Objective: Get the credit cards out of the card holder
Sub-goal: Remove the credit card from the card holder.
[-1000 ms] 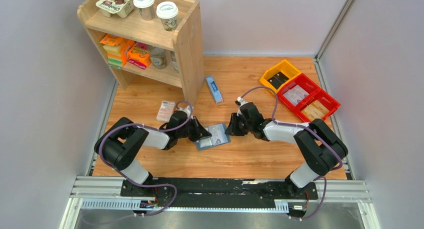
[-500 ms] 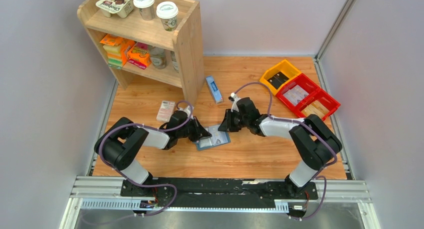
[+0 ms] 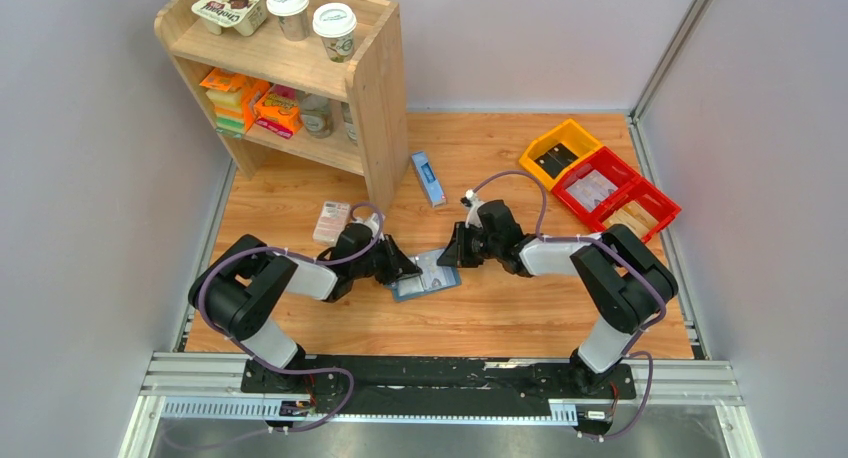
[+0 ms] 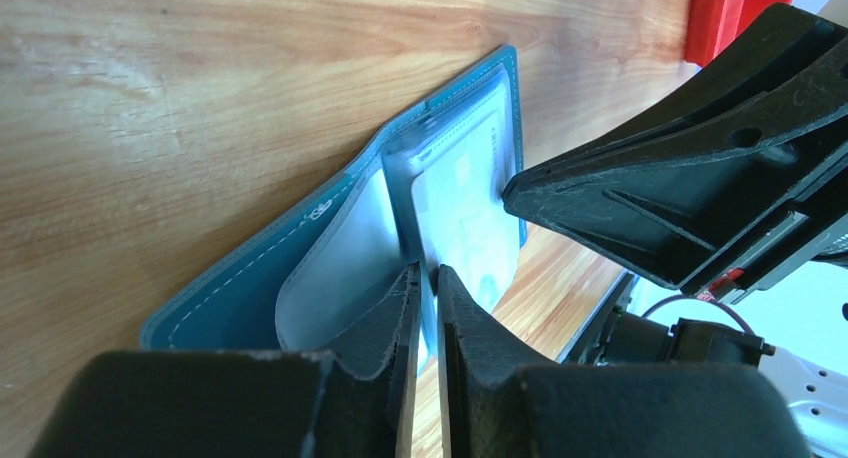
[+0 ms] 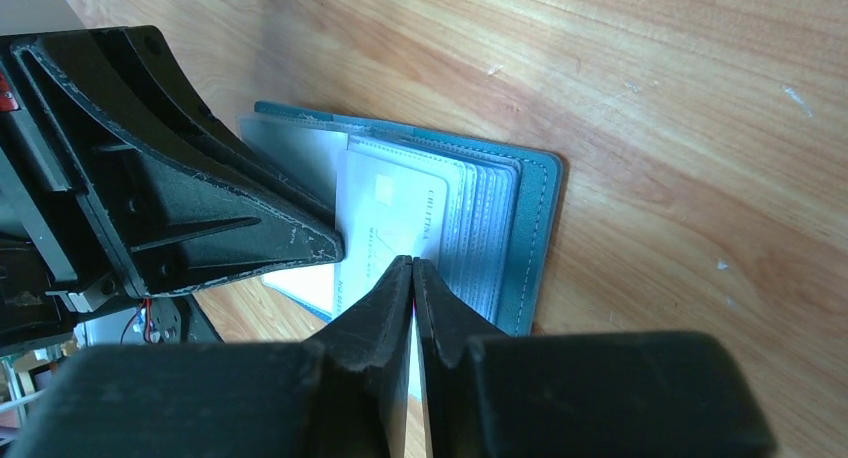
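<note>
The teal card holder (image 3: 434, 280) lies open on the table between both arms. Its outer cover (image 4: 250, 298) and pale inner pocket panels show in the left wrist view. A white credit card (image 5: 385, 213) with a chip sticks partly out of the stacked pockets (image 5: 490, 228). My left gripper (image 3: 408, 268) (image 4: 427, 270) is at the holder's left side, jaws a narrow slit apart, the edge of an inner panel standing in the slit. My right gripper (image 3: 450, 257) (image 5: 413, 261) is at the holder's right side, fingertips together on the white card's edge.
A wooden shelf (image 3: 370, 88) with cups and packs stands at the back left. A narrow blue-and-white box (image 3: 429, 178) and a pink-and-white pack (image 3: 330, 221) lie behind the arms. Yellow (image 3: 560, 148) and red bins (image 3: 615, 193) sit at the back right.
My right gripper has moved left from beside the card holder onto its right half. The left arm has stayed where it was.
</note>
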### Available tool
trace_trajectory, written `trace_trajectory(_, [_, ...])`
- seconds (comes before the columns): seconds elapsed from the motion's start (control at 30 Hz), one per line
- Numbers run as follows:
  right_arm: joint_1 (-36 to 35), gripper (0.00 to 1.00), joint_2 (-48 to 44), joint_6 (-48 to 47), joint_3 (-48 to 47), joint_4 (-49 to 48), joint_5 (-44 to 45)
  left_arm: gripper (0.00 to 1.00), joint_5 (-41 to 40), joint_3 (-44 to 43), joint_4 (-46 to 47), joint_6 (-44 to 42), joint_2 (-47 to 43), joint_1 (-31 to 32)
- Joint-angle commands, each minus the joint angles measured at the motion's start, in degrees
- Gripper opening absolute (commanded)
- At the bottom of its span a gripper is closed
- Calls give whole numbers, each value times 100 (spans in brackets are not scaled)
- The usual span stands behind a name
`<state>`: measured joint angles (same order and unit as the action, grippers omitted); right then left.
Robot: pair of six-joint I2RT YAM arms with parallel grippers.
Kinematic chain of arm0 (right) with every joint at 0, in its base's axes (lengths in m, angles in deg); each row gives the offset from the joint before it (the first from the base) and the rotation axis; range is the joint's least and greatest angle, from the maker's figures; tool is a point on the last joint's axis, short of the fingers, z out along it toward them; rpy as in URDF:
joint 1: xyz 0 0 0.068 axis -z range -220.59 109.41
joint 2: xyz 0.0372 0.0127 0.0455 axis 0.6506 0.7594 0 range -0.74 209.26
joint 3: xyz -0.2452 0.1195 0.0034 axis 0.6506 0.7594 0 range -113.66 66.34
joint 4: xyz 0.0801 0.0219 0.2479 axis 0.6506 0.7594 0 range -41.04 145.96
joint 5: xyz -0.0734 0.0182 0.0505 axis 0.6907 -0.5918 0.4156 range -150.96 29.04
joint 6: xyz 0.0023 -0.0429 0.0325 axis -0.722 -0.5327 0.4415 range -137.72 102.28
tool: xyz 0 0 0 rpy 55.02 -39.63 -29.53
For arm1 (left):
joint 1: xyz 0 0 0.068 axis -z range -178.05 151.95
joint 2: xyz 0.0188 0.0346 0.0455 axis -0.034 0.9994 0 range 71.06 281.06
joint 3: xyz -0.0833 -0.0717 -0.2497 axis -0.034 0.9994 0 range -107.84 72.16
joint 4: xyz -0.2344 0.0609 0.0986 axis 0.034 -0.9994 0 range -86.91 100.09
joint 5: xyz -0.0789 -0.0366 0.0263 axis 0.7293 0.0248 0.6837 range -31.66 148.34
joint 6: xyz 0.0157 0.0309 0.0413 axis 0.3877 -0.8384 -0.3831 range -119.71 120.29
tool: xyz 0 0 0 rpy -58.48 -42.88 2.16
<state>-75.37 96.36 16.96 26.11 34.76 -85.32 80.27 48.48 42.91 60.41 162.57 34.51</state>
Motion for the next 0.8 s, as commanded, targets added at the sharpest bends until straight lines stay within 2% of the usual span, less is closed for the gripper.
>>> trace_trajectory(0.0, [42, 12, 187, -84, 217, 224, 212, 20, 100, 153, 602, 70, 113, -56])
trace_trajectory(0.23, [77, 11, 160, -14, 296, 154, 230, 22, 294, 188, 1218, 220, 342, -65])
trace_trajectory(0.3, [95, 11, 160, -14, 314, 145, 221, 19, 285, 215, 1262, 220, 324, -48])
trace_trajectory(0.4, [121, 11, 160, 4, 340, 119, 212, 4, 250, 276, 1315, 237, 298, -56])
trace_trajectory(0.47, [165, 11, 178, 30, 375, 75, 212, 0, 206, 338, 1394, 299, 280, -65])
trace_trajectory(0.77, [235, 10, 292, 13, 402, 136, 283, 0, 74, 575, 1254, 422, 149, -100])
